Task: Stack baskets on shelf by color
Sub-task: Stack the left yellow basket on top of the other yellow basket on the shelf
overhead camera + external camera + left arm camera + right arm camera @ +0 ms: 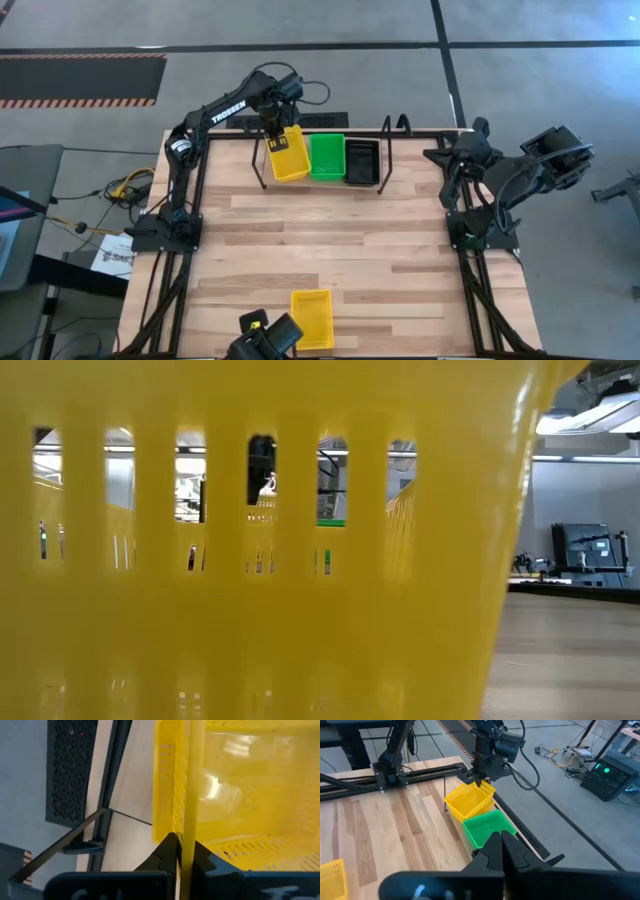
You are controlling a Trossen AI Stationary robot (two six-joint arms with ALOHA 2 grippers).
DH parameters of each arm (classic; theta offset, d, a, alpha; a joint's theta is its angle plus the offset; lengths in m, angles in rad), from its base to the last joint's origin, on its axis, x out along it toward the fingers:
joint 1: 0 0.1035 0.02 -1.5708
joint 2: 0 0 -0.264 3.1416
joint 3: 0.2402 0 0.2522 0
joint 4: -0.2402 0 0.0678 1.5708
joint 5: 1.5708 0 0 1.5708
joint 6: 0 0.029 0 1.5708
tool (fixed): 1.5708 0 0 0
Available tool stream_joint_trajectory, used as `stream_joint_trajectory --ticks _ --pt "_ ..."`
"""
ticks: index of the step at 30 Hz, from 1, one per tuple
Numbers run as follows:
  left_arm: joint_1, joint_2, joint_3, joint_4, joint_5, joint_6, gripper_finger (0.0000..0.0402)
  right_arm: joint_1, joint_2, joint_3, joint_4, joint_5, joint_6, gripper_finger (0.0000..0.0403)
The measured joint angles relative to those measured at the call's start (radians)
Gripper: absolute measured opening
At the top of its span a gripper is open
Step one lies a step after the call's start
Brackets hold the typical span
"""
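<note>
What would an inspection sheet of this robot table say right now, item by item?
Surface: wooden table, edged by a black frame.
Job's things: yellow basket, green basket and black basket side by side at the shelf; second yellow basket at the near edge, filling the low view.
Clutter: nothing seen.
Grippers: left gripper shut on the yellow basket's rim; right gripper shut, empty, parked at the right side.
Cables: yellow cable on the floor, left.
Surroundings: grey floor, hazard-striped tape.
</note>
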Motion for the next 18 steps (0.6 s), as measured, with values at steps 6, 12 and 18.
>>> stream_joint_trajectory --ticks 6,12,18 --pt "0.0 0.0 0.0 0.012 -0.015 -0.016 0.0 0.0 0.0 0.0 0.0 -0.001 -0.02 0.0001" --pt "0.0 0.0 0.0 -0.007 -0.028 -0.054 0.0 0.0 0.0 0.0 0.0 -0.001 -0.028 0.0001" --pt "-0.005 0.0 0.0 -0.017 -0.029 -0.106 0.0 0.0 0.0 0.0 0.0 -0.004 -0.04 0.0001"
